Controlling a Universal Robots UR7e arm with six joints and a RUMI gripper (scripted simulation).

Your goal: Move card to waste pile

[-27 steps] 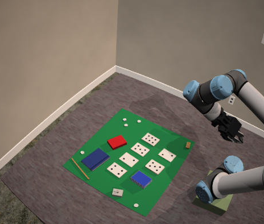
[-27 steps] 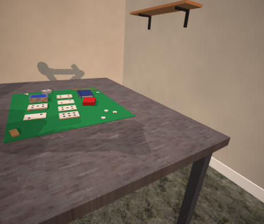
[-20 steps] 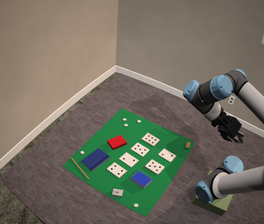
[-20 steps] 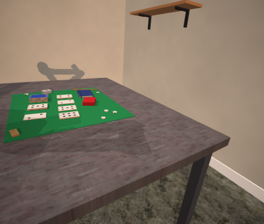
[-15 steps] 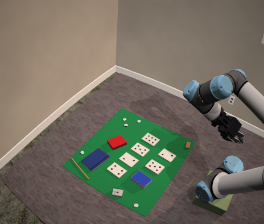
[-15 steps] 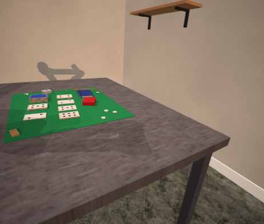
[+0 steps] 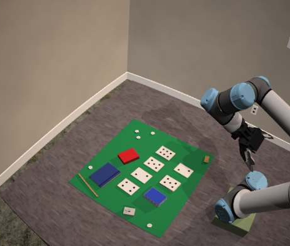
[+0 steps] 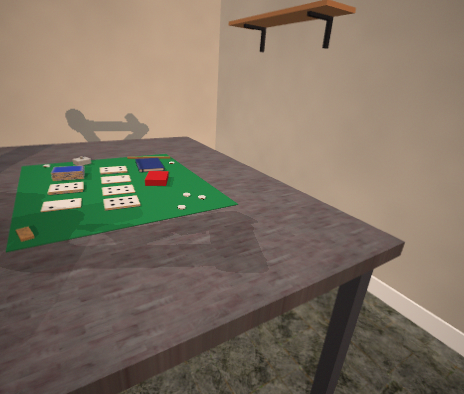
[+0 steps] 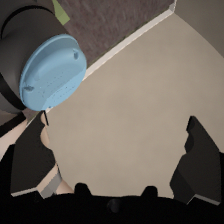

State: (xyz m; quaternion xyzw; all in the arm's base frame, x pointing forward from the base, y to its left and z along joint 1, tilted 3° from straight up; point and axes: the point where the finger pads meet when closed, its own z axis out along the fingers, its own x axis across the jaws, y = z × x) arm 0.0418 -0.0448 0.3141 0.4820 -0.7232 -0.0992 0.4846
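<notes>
The fingers [image 7: 249, 156] stood wide open and held nothing, high beside the green mat [image 7: 112, 200]. The blue-backed stock [image 7: 155, 196] lay untouched on the worktop [image 7: 44, 200].

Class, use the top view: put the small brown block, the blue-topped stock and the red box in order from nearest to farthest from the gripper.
1. Small brown block: at the mat's edge, on the side toward the open gripper.
2. Blue-topped stock: in the mat's near row, further left.
3. Red box: across the card rows, farthest away.
</notes>
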